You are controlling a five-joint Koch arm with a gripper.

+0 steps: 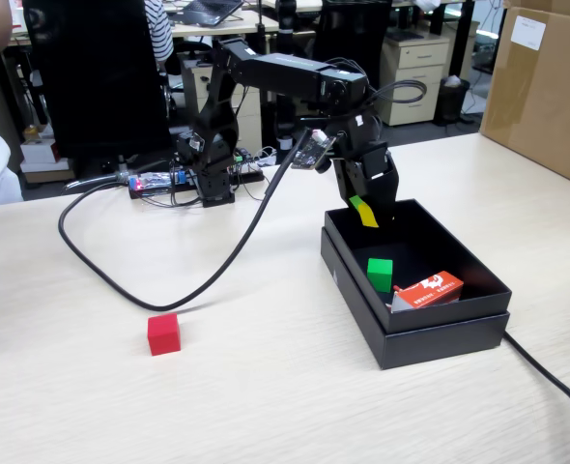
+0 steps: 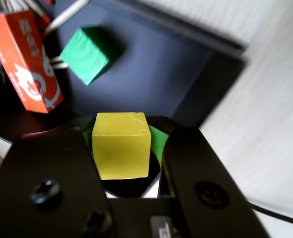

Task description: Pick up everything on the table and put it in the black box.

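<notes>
Above the black box's [image 1: 430, 333] back-left corner in the fixed view, the gripper [image 1: 364, 210] should open only once clear of the rim, letting the yellow cube [image 2: 121, 145] fall beside the green cube [image 1: 380, 274]. Its jaws are clamped on the yellow cube. The red cube [image 1: 163, 333] waits on the table [image 1: 266, 387].

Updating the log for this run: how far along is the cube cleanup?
About a third done. The green cube already lies in the black box, beside an orange carton. The gripper holds the yellow cube above the box, not yet released. The red cube sits untouched on the table.
</notes>
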